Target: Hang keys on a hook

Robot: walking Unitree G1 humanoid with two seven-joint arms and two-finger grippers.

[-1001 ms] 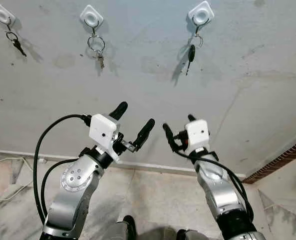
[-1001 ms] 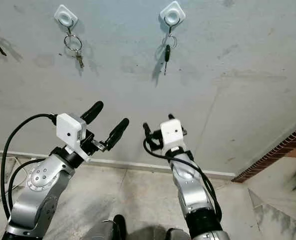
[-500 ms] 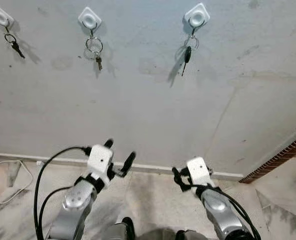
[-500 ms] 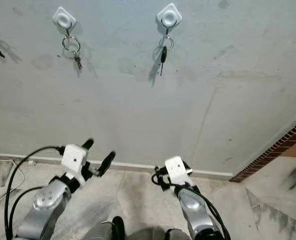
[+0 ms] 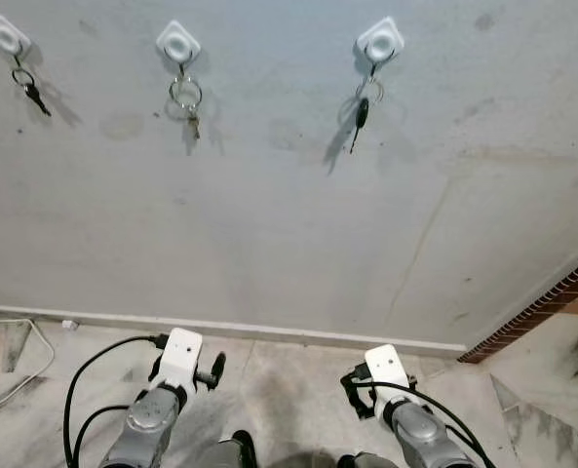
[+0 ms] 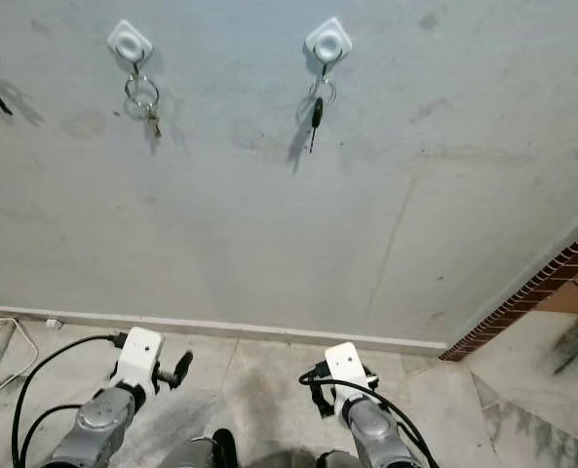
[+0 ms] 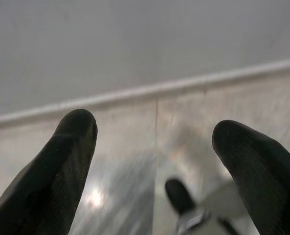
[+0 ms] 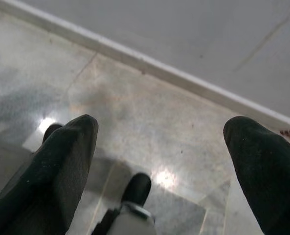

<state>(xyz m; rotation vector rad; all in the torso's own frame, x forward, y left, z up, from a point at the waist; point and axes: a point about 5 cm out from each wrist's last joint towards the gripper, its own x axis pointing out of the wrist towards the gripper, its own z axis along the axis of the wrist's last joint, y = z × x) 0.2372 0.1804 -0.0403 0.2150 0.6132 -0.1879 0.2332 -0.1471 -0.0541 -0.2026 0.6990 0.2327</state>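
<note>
Three white hooks are fixed high on the grey wall. The left hook (image 5: 8, 34) carries a small dark key (image 5: 32, 93). A key ring with a key (image 5: 185, 97) hangs from the middle hook (image 5: 178, 42). On the right hook (image 5: 380, 41) hangs a black-headed key (image 5: 362, 110). Both arms are low at the bottom of the eye views, far below the hooks. My left gripper (image 7: 154, 132) is open, nothing between its fingers. My right gripper (image 8: 159, 132) is open too and holds nothing.
A white skirting board (image 5: 298, 331) runs along the foot of the wall above the marble floor. A white cable (image 5: 20, 366) lies on the floor at the left. A brick edge (image 5: 552, 302) shows at the right. My feet (image 5: 245, 448) stand close to the wall.
Both arms have dropped from chest height before the wall down to the bottom of the view. The grippers stay open. The keys on the hooks hang as before.
</note>
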